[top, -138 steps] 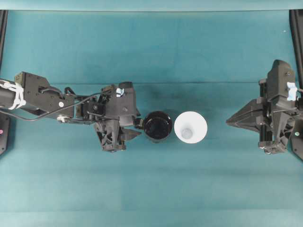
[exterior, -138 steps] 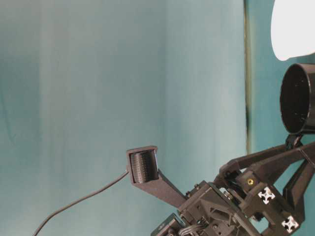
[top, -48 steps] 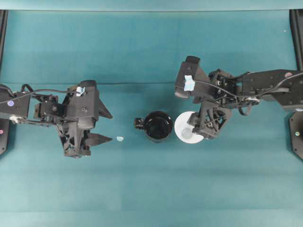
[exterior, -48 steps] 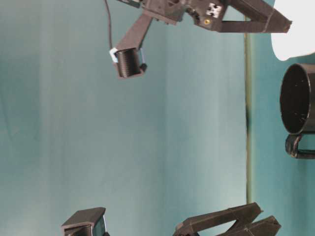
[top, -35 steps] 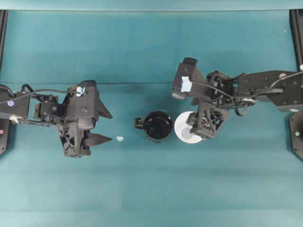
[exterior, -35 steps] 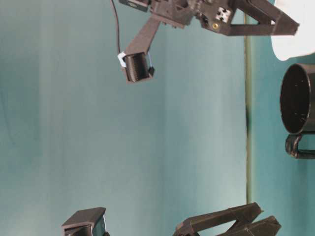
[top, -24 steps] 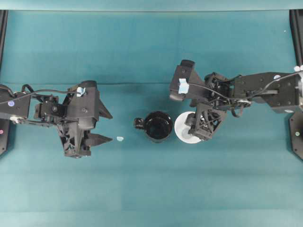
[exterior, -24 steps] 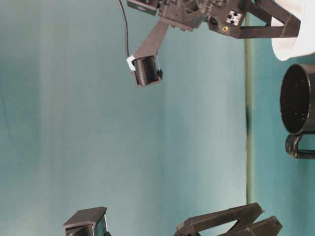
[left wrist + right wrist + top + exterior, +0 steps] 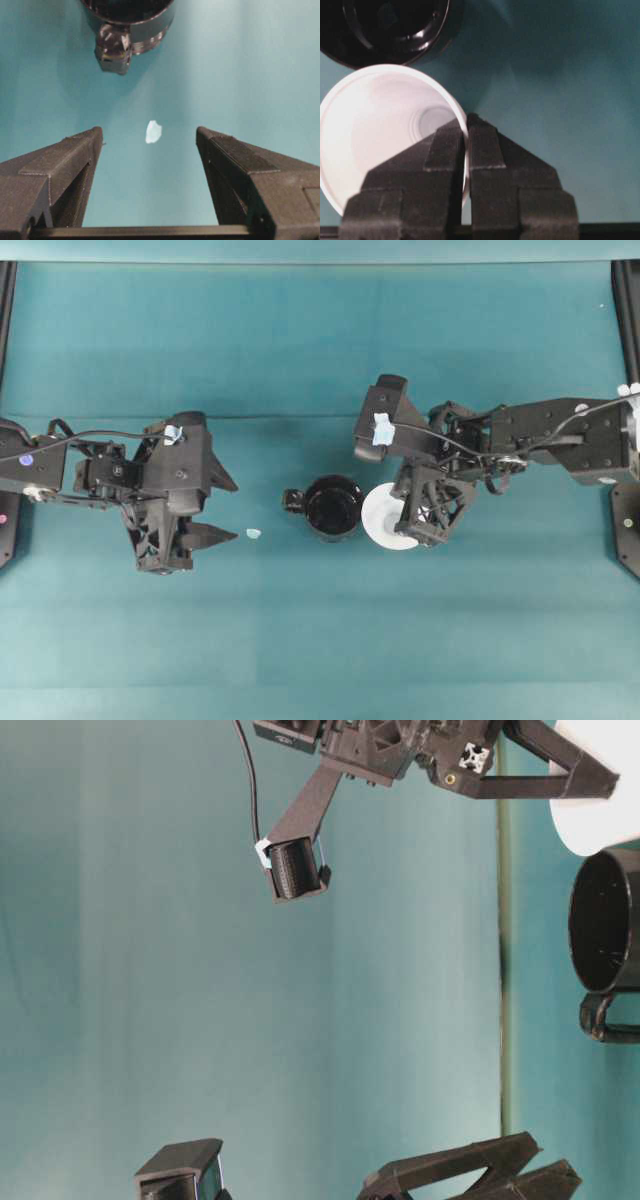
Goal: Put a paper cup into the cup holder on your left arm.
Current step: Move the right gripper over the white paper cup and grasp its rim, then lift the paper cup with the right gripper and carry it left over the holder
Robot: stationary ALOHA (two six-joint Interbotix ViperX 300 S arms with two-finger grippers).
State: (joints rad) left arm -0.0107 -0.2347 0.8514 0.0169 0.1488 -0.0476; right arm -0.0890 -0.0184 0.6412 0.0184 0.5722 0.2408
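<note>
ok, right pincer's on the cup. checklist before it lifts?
1. Right pincer shut on the paper cup, one finger inside the rim, one outside: ok.
2. Cup wall uncrushed: rim reads round in the right wrist view: ok.
3. Cup holder upright, mouth open, nothing visible inside: ok.
4. Holder held by the left pincer: not ok, it is open and set back from the holder.
5. Grip firm enough to lift: cannot tell.
6. Pale scrap between the left fingers and holder: loose.

Paper cup (image 9: 381,521) just right of cup holder (image 9: 333,507)
</note>
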